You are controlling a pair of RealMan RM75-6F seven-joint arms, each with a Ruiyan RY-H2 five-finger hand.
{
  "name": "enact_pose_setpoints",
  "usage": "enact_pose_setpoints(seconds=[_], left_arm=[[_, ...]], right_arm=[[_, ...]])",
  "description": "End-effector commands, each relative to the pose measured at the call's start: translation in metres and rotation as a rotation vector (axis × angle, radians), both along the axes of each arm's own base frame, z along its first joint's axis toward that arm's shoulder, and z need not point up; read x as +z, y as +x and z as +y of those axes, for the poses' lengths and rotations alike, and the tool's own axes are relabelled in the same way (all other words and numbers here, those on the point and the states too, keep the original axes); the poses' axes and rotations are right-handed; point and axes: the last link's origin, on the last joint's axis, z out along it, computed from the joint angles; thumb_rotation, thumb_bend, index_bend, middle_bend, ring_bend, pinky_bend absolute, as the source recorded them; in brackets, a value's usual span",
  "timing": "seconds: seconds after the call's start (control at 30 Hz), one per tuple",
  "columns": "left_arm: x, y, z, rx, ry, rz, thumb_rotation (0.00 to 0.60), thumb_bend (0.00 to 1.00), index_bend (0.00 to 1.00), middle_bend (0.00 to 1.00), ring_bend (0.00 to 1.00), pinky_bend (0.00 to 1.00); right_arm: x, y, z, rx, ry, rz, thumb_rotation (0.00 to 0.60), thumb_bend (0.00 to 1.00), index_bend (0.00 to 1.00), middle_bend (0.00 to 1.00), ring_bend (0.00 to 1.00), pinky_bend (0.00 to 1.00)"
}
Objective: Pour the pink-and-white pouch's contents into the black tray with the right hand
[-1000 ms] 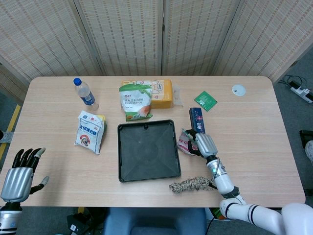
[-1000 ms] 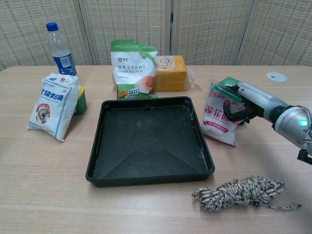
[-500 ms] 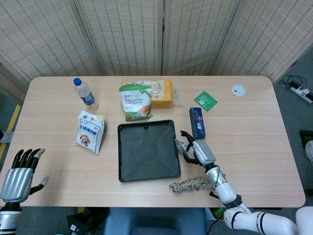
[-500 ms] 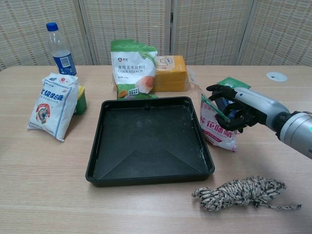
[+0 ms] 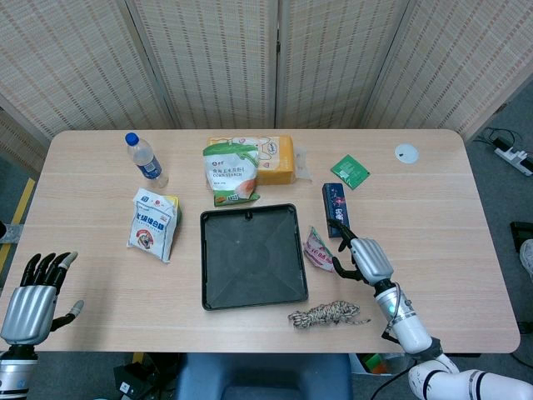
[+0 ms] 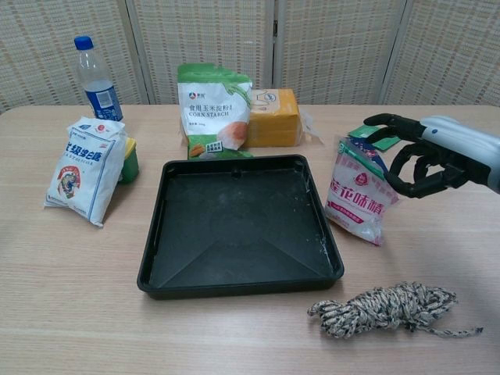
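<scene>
The pouch (image 6: 358, 195) stands on the table (image 5: 433, 200) just right of the tray (image 6: 241, 226), leaning a little, its pink-and-white face with red characters turned toward my chest camera. Its top edge is crumpled and shows a strip of green. From above, the pouch (image 5: 317, 248) looks small and wrinkled, close by the tray's (image 5: 252, 256) right rim but not in it. The tray is black, square and shows only pale specks scattered over its floor and along the inside of its right wall.

My right hand (image 6: 426, 156) hovers just right of the pouch, fingers curled but apart, gripping nothing; it looks clear of the pouch. My left hand (image 5: 35, 296) hovers over the near left table corner, fingers spread, holding nothing.
</scene>
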Motion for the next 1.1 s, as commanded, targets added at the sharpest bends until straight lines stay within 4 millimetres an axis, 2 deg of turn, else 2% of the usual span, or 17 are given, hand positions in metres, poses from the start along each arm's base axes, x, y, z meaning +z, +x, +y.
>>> enact_pose_setpoints(seconds=[0.03, 0.17, 0.43, 0.7, 0.87, 1.1], left_arm=[[0.000, 0.001, 0.000, -0.004, -0.001, 0.001, 0.600, 0.31, 0.12, 0.15, 0.12, 0.05], [0.001, 0.002, 0.001, -0.003, 0.003, 0.003, 0.600, 0.31, 0.12, 0.15, 0.12, 0.05], [0.002, 0.002, -0.001, 0.002, 0.006, 0.006, 0.600, 0.31, 0.12, 0.15, 0.12, 0.05], [0.003, -0.002, -0.003, 0.014, 0.007, 0.006, 0.600, 0.31, 0.12, 0.15, 0.12, 0.05], [0.003, -0.001, -0.003, 0.011, 0.008, 0.005, 0.600, 0.31, 0.12, 0.15, 0.12, 0.05], [0.003, 0.001, -0.001, 0.003, 0.008, 0.005, 0.600, 0.31, 0.12, 0.15, 0.12, 0.05]], right_arm=[[-0.001, -0.003, 0.000, -0.013, 0.017, -0.013, 0.600, 0.51, 0.02, 0.16, 0.41, 0.60], [-0.007, -0.002, 0.001, -0.012, 0.060, -0.036, 0.600, 0.50, 0.02, 0.16, 0.41, 0.60], [-0.028, 0.026, 0.009, 0.091, 0.155, -0.063, 0.600, 0.50, 0.02, 0.16, 0.40, 0.60], [-0.034, 0.038, 0.014, 0.133, 0.182, -0.036, 0.600, 0.50, 0.02, 0.16, 0.41, 0.60], [-0.029, 0.037, 0.015, 0.135, 0.164, -0.037, 0.600, 0.50, 0.02, 0.16, 0.40, 0.60], [-0.004, 0.027, 0.013, 0.146, 0.068, -0.008, 0.600, 0.50, 0.02, 0.16, 0.40, 0.60]])
